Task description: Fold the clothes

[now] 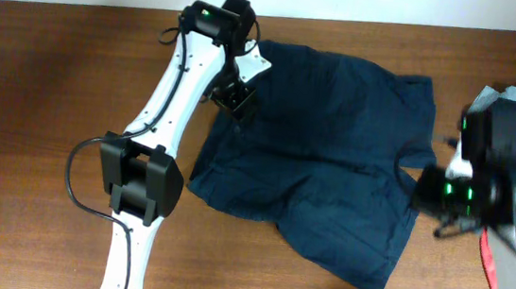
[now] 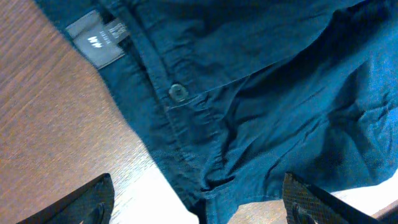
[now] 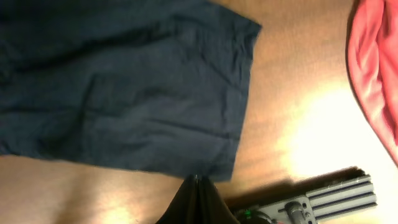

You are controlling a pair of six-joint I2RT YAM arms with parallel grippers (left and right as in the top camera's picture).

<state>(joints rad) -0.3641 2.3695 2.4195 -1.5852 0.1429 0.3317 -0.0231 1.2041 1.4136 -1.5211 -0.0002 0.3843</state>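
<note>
Closest under the overhead lens is the left arm's black elbow joint (image 1: 140,183). White links run from it up to the left end effector (image 1: 235,100), which sits over the waistband edge of the dark navy shorts (image 1: 323,160). The shorts lie spread flat on the middle of the tabletop (image 1: 44,95), with the waistband to the left and two wide legs fanning right. They are plain and lightly creased. The right end effector (image 1: 422,186) is at the inner edge of the leg lower in frame, beside the crotch.

From the left wrist I see its fingers (image 2: 93,202) spread wide above the waistband, where a grey label (image 2: 96,38) and a button (image 2: 178,92) show.

From the right wrist, the fingers (image 3: 196,199) are pressed together at the leg's hem corner. No cloth is caught between them. A red garment (image 3: 373,68) lies apart at the right edge.
</note>
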